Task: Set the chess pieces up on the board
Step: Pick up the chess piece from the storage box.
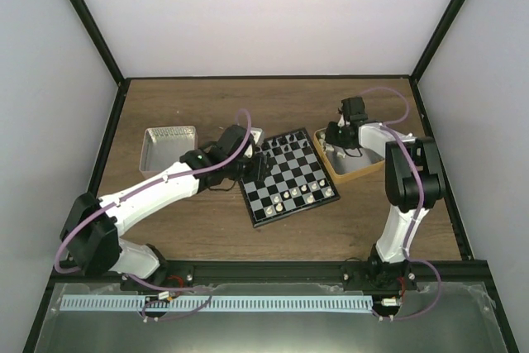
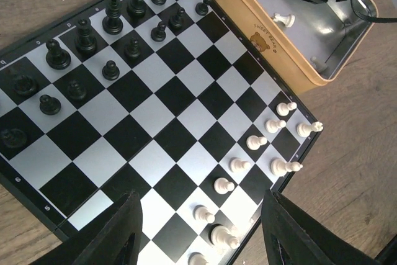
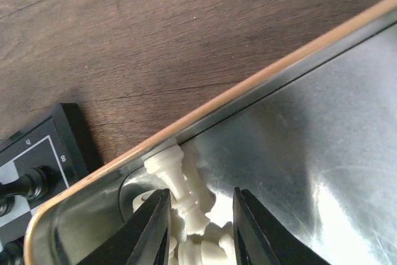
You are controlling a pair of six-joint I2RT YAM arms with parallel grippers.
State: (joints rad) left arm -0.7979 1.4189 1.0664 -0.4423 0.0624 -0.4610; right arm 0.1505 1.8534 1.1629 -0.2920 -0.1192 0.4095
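Observation:
The board (image 1: 291, 176) lies tilted at mid-table, black chessmen (image 2: 112, 18) along its far side and cream-white chess pieces (image 2: 255, 143) in two rows along the near right edge. My left gripper (image 1: 262, 168) hangs above the left side of the board (image 2: 155, 116), its jaws (image 2: 201, 240) open and empty. My right gripper (image 1: 337, 140) reaches into a corner of the orange-tan tray (image 1: 357, 174). Its jaws (image 3: 201, 228) straddle a white piece (image 3: 173, 175) leaning on the tray wall (image 3: 248, 94). The left finger touches the piece, and a gap shows at the right finger.
More white pieces are heaped under the right jaws. One white piece (image 2: 285, 18) lies alone on the tray floor. A silver tin (image 1: 169, 146) stands at the back left. A board corner (image 3: 59, 130) lies just outside the tray.

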